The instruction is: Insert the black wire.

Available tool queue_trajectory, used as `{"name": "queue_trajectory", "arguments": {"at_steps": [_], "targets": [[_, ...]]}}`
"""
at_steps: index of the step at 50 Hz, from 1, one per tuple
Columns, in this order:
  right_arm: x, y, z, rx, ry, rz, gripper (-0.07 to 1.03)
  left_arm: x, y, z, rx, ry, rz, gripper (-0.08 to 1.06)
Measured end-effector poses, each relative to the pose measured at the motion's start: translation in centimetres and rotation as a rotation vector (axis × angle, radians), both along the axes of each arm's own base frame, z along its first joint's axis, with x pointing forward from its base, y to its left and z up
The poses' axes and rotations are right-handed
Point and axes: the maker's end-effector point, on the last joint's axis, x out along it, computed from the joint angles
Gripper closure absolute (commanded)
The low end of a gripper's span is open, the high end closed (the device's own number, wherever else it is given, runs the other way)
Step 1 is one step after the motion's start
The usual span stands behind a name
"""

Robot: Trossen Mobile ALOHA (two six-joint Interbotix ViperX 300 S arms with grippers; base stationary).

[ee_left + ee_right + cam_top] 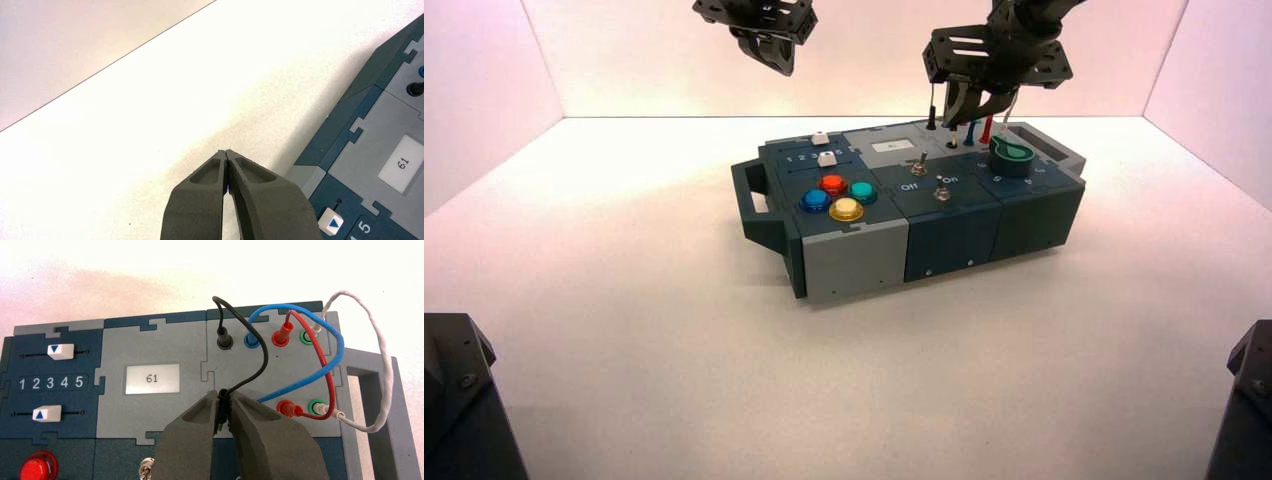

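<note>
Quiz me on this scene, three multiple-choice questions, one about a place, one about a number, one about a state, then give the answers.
1. Where is the yellow button?
A) Behind the red one
B) Toward the box's front edge
C) Beside the display

2. What number does the display show?
A) 16
B) 91
C) 61

3. How does the right pincer stand?
A) Closed on the black wire's plug
B) Wide open
C) Closed on the red wire

1 B: the yellow button sits nearest the front edge.
2 C: the display reads 61.
3 A: the right pincer grips the black wire at its loose end's plug.
</note>
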Motion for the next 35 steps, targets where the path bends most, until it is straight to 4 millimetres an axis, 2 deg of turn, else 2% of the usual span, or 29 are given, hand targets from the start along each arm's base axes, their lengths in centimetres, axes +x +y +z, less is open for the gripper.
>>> {"name": "queue_trajectory", "arguments": {"at_steps": [35], "targets": [[0.19,0.02,-0.65,-0.003,-0.003,0.0,0.99,0.04,-0.01,0.03,0.0,-0.003,-0.001,1.0]]}}
